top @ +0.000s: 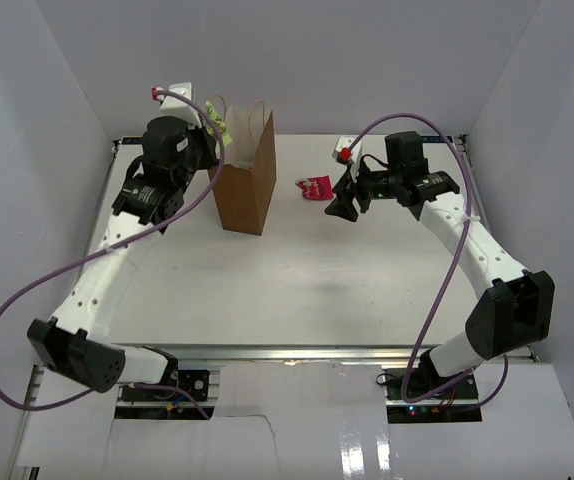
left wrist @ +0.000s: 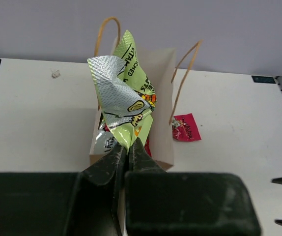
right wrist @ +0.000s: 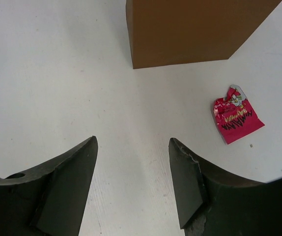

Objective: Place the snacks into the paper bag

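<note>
Left gripper pinches the yellow-green pouch at the paper bag mouth; I'd lower it between the handles before releasing. Right gripper spread, empty. Red packet lies on the table at its 2 o'clock, bag wall at 12, open room around.

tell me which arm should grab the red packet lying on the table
Right. Its gripper hangs open and empty near the red packet; the left gripper is shut on the yellow-green pouch at the paper bag.
</note>
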Controlling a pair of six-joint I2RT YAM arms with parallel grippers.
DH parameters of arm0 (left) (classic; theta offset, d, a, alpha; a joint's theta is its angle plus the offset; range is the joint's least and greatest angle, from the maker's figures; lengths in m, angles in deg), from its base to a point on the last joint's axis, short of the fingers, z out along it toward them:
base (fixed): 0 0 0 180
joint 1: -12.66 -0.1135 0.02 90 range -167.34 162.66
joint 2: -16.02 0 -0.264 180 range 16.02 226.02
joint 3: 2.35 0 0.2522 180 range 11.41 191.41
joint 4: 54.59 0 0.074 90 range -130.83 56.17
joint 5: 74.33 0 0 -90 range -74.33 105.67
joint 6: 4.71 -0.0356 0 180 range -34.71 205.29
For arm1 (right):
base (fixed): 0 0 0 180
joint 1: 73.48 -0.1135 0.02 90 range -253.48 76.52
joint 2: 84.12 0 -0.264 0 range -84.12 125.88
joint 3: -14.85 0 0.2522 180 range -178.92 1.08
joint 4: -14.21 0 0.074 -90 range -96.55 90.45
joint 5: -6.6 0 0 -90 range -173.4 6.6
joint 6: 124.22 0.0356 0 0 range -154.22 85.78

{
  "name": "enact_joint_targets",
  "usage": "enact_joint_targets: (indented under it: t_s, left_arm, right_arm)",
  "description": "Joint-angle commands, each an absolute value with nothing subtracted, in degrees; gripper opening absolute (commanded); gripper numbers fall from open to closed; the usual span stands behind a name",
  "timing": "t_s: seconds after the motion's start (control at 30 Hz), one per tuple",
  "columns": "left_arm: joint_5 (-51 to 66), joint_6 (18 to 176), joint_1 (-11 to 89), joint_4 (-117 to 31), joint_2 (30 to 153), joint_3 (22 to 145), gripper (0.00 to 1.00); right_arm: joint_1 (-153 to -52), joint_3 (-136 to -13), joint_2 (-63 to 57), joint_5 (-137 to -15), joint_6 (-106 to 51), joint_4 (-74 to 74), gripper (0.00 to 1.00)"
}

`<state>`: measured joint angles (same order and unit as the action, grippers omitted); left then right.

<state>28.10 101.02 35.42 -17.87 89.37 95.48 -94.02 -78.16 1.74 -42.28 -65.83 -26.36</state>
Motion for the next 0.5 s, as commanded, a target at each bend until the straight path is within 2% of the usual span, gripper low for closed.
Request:
enact_joint_targets:
  t_s: [0.0, 0.2, 0.3, 0.33, 0.47]
  left_arm:
    - [25.3, 95.6, 34.5, -15.4, 95.7, 101.0, 0.00]
    - [25.1, 92.8, 33.8, -14.5, 104.3, 108.6, 0.00]
    - [26.0, 93.0, 33.8, -13.7, 106.4, 110.4, 0.19]
    - [25.9, 93.3, 33.8, -13.4, 106.5, 110.6, 0.37]
    - [24.1, 95.1, 33.8, -13.2, 106.1, 111.2, 0.70]
  right_arm:
    - [-93.2, -77.8, 1.9, -42.6, -64.2, -23.9, 0.66]
    - [-92.9, -77.5, 2.9, -44.2, -61.6, -22.6, 0.66]
    - [-92.8, -77.7, 4.0, -45.6, -59.4, -21.2, 0.66]
    - [-92.8, -77.8, 4.9, -46.1, -57.8, -20.7, 0.66]
    - [-92.9, -79.2, 8.2, -53.4, -50.1, -18.5, 0.66]
